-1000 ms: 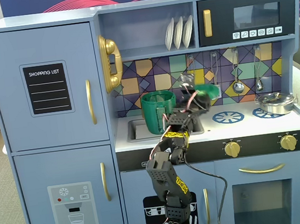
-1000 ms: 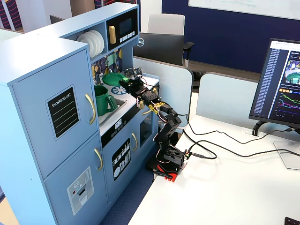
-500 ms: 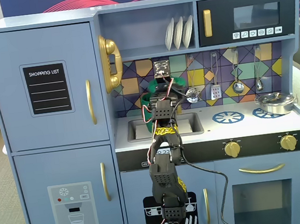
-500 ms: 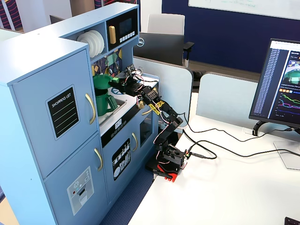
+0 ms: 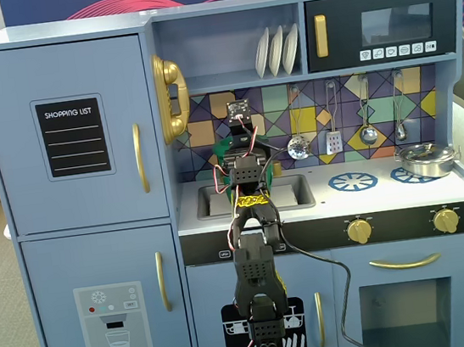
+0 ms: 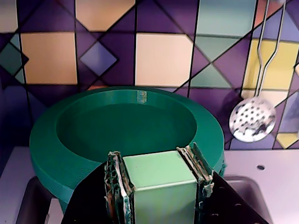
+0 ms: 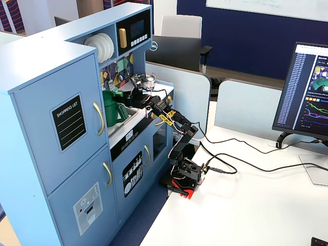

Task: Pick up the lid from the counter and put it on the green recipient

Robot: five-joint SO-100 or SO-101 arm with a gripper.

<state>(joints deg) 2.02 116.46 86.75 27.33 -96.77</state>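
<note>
My gripper (image 6: 156, 157) is shut on the light-green tab of the lid (image 6: 126, 116), a round dark-green disc with a recessed middle. I hold the lid tilted in front of the tiled back wall. In a fixed view the lid (image 7: 118, 94) hangs at the top of the green recipient (image 7: 109, 110), a tall dark-green pot that stands at the sink with its handle strip facing out. Whether the lid touches the pot's rim I cannot tell. In the front fixed view my arm hides most of the pot, and the lid (image 5: 222, 149) shows behind the wrist. The white counter (image 5: 389, 195) lies to the right.
A silver pot with a metal lid (image 5: 425, 158) sits on the far right burner. Blue burner prints (image 5: 353, 181) mark the counter. Metal utensils hang on the back wall (image 5: 334, 138); a slotted spoon (image 6: 252, 119) hangs just right of the lid. The sink (image 5: 290, 191) lies beneath the arm.
</note>
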